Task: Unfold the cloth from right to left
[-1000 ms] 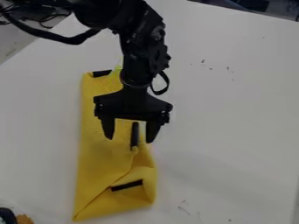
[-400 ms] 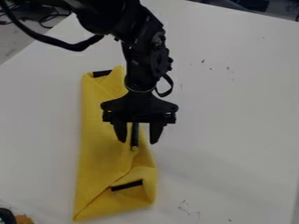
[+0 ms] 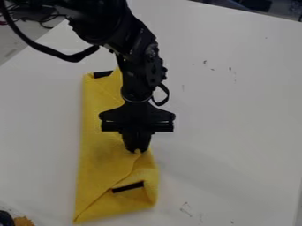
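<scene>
The gripper [image 3: 137,149] hangs over the right edge of the yellow cloth [image 3: 97,154], around the middle of its length. Its two fingers are together at a small raised tip of the cloth's upper layer, where the black strip on the edge was; that strip is hidden behind them. The cloth lies as a long folded piece, with black patches at its top end and on the lower folded flap. Whether fabric is pinched between the fingertips I cannot tell for certain.
The white table [image 3: 236,123] extends to the right and left of the cloth. A dark and orange-brown object [image 3: 22,221] sits at the bottom left corner. Cables hang at the upper left, beyond the table's edge.
The gripper's fingers have come together from a wide gap and sit slightly lower. It first shifted a little right, then back left. The cloth looks unmoved.
</scene>
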